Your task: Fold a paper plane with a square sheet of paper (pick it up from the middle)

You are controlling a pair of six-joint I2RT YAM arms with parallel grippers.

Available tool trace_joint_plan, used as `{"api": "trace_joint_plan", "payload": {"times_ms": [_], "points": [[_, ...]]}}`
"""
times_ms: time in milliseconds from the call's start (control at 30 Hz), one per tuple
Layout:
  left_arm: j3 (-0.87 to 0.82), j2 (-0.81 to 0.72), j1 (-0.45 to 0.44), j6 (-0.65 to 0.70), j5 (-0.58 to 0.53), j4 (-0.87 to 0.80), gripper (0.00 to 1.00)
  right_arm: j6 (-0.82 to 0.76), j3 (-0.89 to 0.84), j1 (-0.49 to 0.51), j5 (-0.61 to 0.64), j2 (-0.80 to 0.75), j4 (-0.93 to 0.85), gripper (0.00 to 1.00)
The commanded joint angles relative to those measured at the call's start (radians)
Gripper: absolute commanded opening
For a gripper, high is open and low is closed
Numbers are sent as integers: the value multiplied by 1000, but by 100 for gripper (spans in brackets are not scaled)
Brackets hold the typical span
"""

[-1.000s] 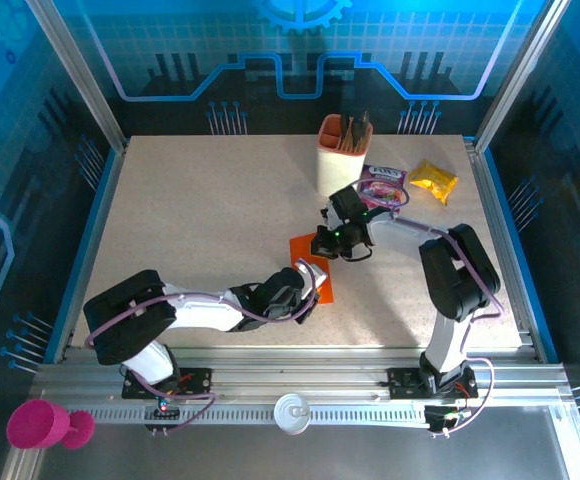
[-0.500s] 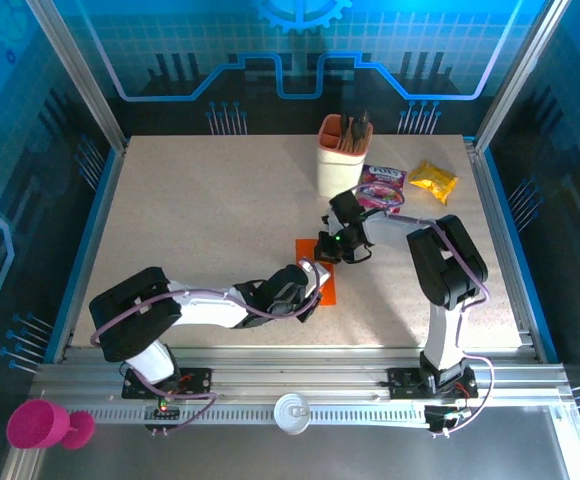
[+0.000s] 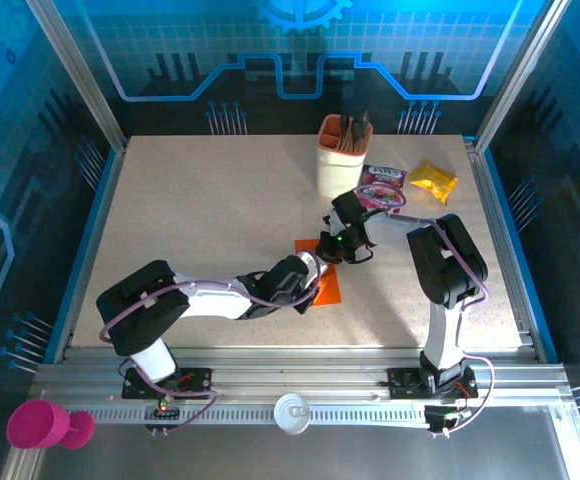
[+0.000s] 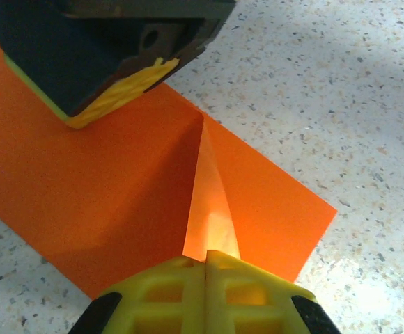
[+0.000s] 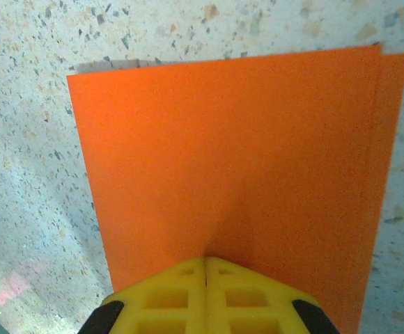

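While both arms were extended toward the middle of the bench (image 3: 200, 220), the square sheet of paper (image 3: 328, 286) was recorded lying on its speckled surface as a doubled orange rectangle. It lay in front of the peach cup (image 3: 342, 160), the purple packet (image 3: 381, 187) and the yellow packet (image 3: 433, 181).

Top external view: the left gripper (image 3: 317, 266) and the right gripper (image 3: 328, 249) were met over the paper, just beside each other.

Left wrist view: the left gripper (image 4: 205, 278) was shown with its yellow fingers (image 4: 164, 292) closed on a narrow ridge of the paper (image 4: 118, 188), which was lifted into them as a pale tapering fold. The right gripper (image 4: 111, 90) was seen opposite, its tip set down on the sheet.

Right wrist view: the right gripper (image 5: 205, 278) was shown with its fingers (image 5: 251, 296) pressed together over the middle of the paper (image 5: 237, 153). Whether paper was pinched between them could not be told. Two slightly offset layers were visible along the sheet's right edge.
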Motion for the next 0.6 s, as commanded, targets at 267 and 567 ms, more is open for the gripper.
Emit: {"api": "trace_joint_plan", "payload": {"times_ms": [267,567], "points": [[22,19,33,24,-54,-24,0,-12,-44,-19,36,58,-25,0],[-27,-23,35,3,-53,-18,0,-1,-50,-35,23,67,-16,0]]}}
